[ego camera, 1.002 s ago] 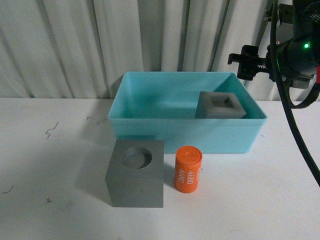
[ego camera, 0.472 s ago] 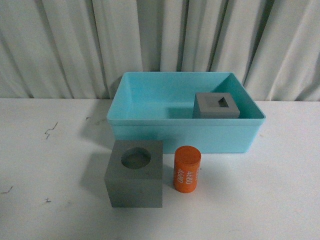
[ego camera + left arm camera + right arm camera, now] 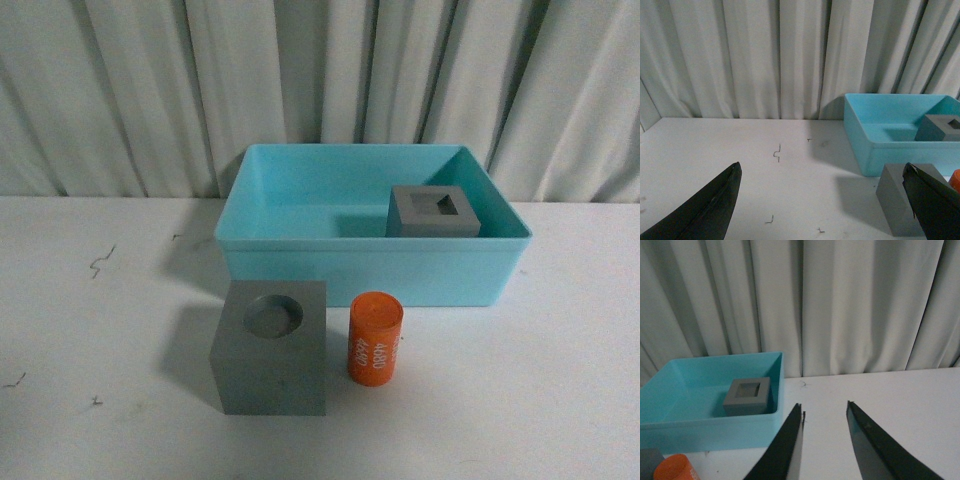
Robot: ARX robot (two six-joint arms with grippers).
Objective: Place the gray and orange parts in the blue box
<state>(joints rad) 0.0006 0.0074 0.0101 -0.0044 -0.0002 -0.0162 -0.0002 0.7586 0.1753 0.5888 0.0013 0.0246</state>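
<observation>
Progress stands at 1 of 3: the gray cube with the rectangular recess (image 3: 435,211) sits inside the blue box (image 3: 370,270), toward its right side. You have 2 left: the gray cube with the round recess (image 3: 272,350) and the orange 4680 cylinder (image 3: 375,338) stand side by side on the white table (image 3: 560,400), just in front of the box. Your left gripper (image 3: 821,170) hangs spread open and your right gripper (image 3: 824,406) is partly closed, both holding nothing.

Narrow gap between cube (image 3: 272,345) and cylinder (image 3: 375,337)
</observation>
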